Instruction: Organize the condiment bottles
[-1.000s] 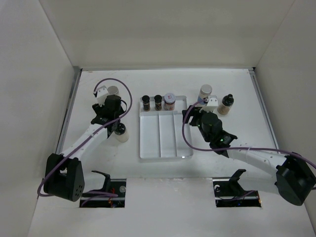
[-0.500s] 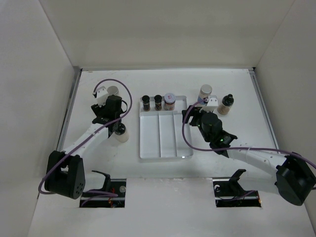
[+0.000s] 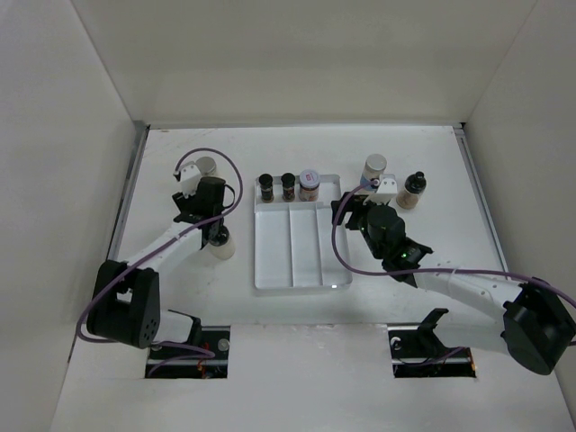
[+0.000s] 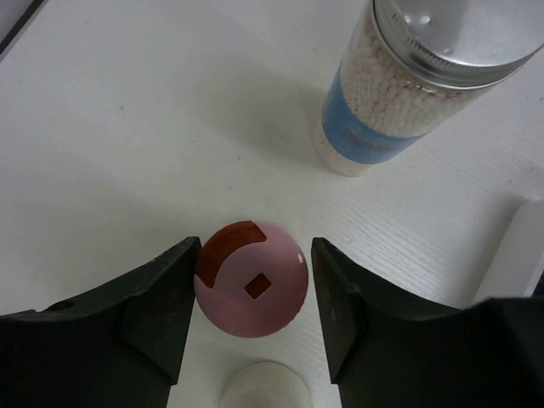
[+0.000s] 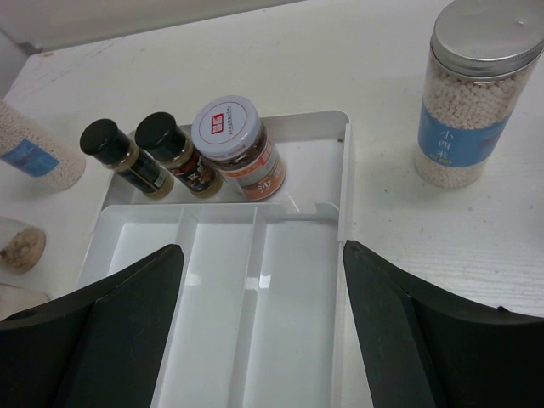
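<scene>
Look, left hand [image 4: 255, 246] around the pink-capped bottle [image 3: 221, 246].
Its fingers [image 4: 127, 323] sit right by both sides of the cap [image 4: 251, 289], but I cannot tell if they squeeze. The bottle stands on the table [image 4: 102, 127], left of the tray [image 3: 290, 252]. The right hand [image 5: 262, 255] is wide open, holding nothing.

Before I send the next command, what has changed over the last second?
Only the left arm moved: its shoulder swung in and the wrist nudged slightly toward the clear divided tray. The left gripper straddles the pink-capped bottle, which has not shifted; whether it is clamped I cannot tell. Nothing was visibly taken or released. The right gripper, open over the tray, and the other bottles stayed put.
</scene>
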